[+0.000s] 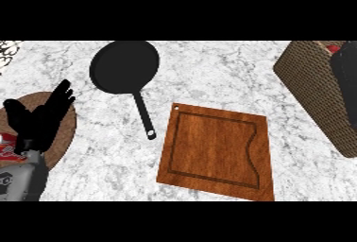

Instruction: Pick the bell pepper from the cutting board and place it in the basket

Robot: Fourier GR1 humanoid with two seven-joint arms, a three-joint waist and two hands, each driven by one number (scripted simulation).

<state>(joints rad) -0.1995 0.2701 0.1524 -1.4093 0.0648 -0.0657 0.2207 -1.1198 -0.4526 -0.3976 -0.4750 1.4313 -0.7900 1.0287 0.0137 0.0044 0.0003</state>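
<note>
The cutting board (217, 151) lies bare; at two o'clock, the right hand (345, 64), fingers unreadable, is inside the basket (314, 90) beside something red, while the left hand (42, 116) rests open.

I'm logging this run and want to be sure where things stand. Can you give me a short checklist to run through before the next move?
1. Cutting board bare of pepper: ok.
2. Red thing inside the basket, probably the pepper: cannot tell.
3. Right hand over the basket; whether it has let go: cannot tell.
4. Left hand open, resting at the left edge: ok.
5. Frying pan apart from the board and basket: ok.
</note>
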